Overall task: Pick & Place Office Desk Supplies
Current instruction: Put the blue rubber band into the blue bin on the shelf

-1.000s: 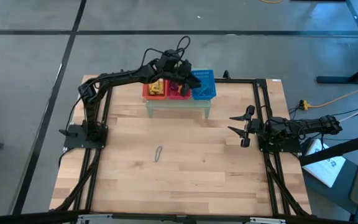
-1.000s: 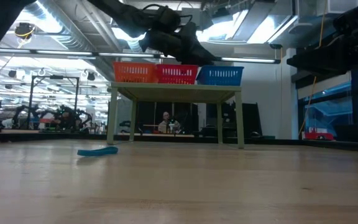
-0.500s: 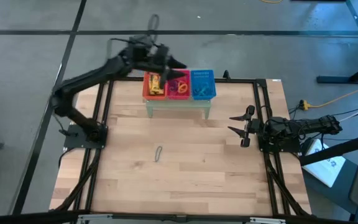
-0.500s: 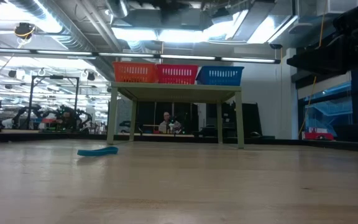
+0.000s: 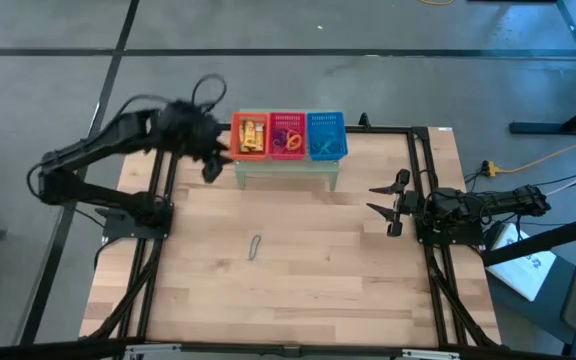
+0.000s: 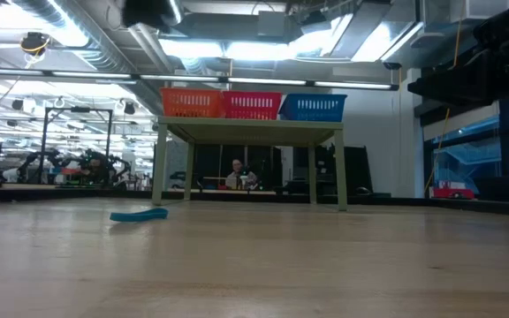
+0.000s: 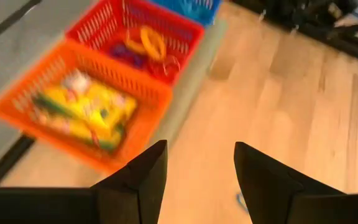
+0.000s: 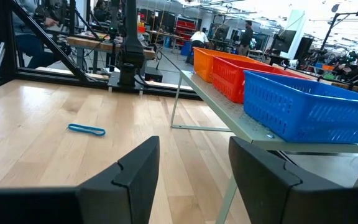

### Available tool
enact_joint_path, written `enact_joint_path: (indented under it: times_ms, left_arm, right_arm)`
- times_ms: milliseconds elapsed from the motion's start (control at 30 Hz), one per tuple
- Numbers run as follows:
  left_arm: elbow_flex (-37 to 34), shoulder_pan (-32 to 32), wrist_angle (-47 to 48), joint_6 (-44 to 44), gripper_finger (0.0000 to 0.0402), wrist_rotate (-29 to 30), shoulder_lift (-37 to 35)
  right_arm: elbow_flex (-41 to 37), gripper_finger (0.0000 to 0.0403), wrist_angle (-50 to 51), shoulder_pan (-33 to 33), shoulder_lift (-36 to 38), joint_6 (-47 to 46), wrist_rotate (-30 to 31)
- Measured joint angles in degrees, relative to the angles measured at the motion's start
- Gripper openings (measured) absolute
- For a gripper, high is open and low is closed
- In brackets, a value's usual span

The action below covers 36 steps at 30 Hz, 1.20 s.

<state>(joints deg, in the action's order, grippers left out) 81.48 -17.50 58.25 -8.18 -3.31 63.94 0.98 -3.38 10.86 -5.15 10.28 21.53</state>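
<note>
Three mesh baskets in a row on a small raised stand (image 5: 286, 170) at the tabletop's (image 5: 298, 280) far edge: orange basket (image 5: 249, 136), red basket (image 5: 287, 136), blue basket (image 5: 327, 136). Yellow-orange blocks (image 7: 89, 113) piled in the orange basket; orange and purple loops (image 7: 146, 45) in the red basket; blue loops (image 5: 324, 146), barely resolved, in the blue basket. One thin blue loop (image 5: 256, 245) flat on the bare wood near the tabletop's middle, well apart from the stand.

Left gripper (image 5: 211, 160) beside the stand's left end, just off the orange basket, fingers parted, nothing between them. Right gripper (image 5: 385, 200) parked near the tabletop's right edge, fingers apart, empty.

Basket contents visible only from above and from the left wrist; from table height, only the basket walls and the loose loop. Person seated far behind the stand, seen from table height only. No legible writing or labels.
</note>
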Motion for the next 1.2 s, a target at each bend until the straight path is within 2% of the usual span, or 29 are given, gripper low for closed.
enact_joint_path:
  times_ms: [167, 233, 333, 433, 567, 733, 900, 1033, 1200]
  left_arm:
    - [-12.12, 9.29, -3.46, -12.09, 0.0187, 3.74, -7.99]
    - [-18.07, 14.33, -10.62, -18.54, 0.0187, 5.8, -11.19]
    - [-26.33, 21.4, -21.14, -25.33, 0.0187, 13.13, -16.04]
    - [-34.12, 28.09, -26.36, -29.86, 0.0186, 20.93, -18.39]
    - [-42.29, 34.32, -30.7, -38.39, 0.0185, 24.87, -17.88]
    - [-46.69, 37.91, -31.54, -43.65, 0.0185, 28.03, -13.73]
    - [-47.48, 38.04, -33.25, -43.93, 0.0185, 27.71, -8.74]
    - [-47.5, 38.1, -40.4, -42.25, 0.0185, 27.38, -4.47]
    - [-47.47, 38.1, -51.92, -37.76, 0.0185, 31.22, 0.42]
  right_arm:
    - [0.0, 0.0195, -0.02, -0.01, 0.0, -0.02, 0.01]
    - [0.0, 0.0195, 0.0, 0.0, 0.01, -0.02, 0.0]
    - [0.0, 0.0195, -0.01, 0.0, 0.02, -0.03, -0.01]
    - [0.0, 0.0195, -0.01, 0.0, 0.0, -0.04, 0.01]
    - [0.0, 0.0195, 0.0, -0.01, 0.01, -0.2, -0.01]
    - [0.0, 0.0195, 0.0, 0.0, 0.0, -0.22, -0.01]
    - [0.0, 0.0195, -0.01, -0.01, 0.0, -0.2, 0.0]
    - [0.0, 0.0195, 0.0, -0.01, 0.02, -0.2, -0.01]
    - [0.0, 0.0195, -0.01, -0.01, 0.0, -0.2, -0.01]
